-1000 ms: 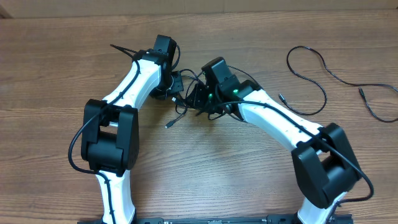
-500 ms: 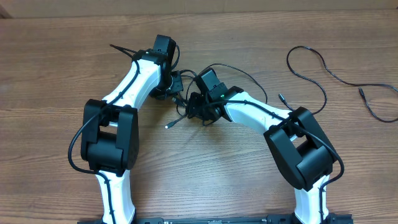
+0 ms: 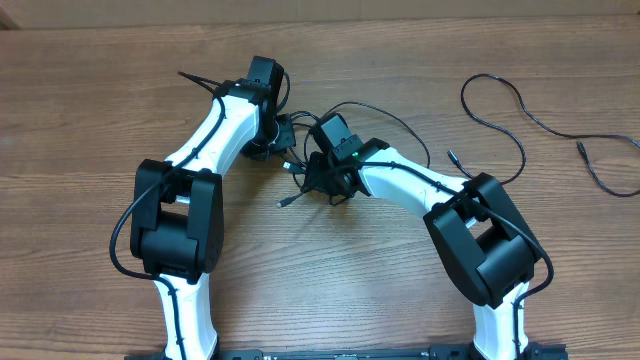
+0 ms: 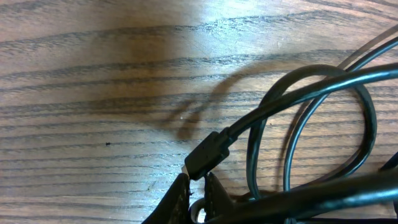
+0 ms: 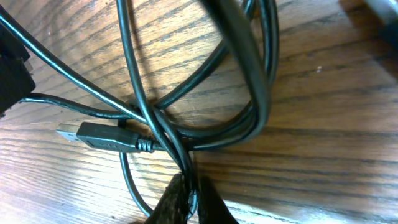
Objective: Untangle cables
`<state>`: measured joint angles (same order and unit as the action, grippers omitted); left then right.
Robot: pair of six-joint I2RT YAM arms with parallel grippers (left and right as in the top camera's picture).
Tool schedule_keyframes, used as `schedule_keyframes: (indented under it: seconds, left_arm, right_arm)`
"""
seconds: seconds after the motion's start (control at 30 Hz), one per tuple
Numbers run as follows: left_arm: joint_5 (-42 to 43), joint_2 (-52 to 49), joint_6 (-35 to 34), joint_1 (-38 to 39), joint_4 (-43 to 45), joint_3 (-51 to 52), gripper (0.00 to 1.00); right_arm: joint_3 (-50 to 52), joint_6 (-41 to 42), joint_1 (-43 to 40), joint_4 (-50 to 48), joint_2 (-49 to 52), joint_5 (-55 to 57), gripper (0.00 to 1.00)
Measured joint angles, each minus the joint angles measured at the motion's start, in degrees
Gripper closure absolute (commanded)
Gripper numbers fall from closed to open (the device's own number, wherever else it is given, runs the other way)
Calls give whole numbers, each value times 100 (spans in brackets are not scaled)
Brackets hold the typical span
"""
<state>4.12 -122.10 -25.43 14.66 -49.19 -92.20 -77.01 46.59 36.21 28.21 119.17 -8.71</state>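
My cables (image 5: 177, 142) are plain black all along, and the plug (image 5: 106, 137) is black with a bare silver tip. The table (image 3: 330, 290) under them is mid-brown wood with darker grain lines running across. My arms (image 3: 215, 130) are white with black joints, and a small green light (image 3: 349, 155) glows on the right one. The loose cable (image 3: 462, 95) at far right is black too.

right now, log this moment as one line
left fingers: shut at plug of tangled thin black cables | right fingers: shut on a strand | knot: not undone | loose thin black cable: apart, right side
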Motion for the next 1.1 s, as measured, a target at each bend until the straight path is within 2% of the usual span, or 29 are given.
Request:
schedule_keyframes:
  seconds: [0.27,0.8,1.1]
  left_arm:
    - [-46,0,0,0,2,0,90]
    - [-1097,0,-63,46,-146,0,88]
    - [-1226,0,-299,-468,-354,0,87]
  right_arm:
    - [-35,2,31,256,-42,334,96]
    - [-212,39,-315,1071,-63,251,96]
    - [-212,72,-350,1093,-68,234,96]
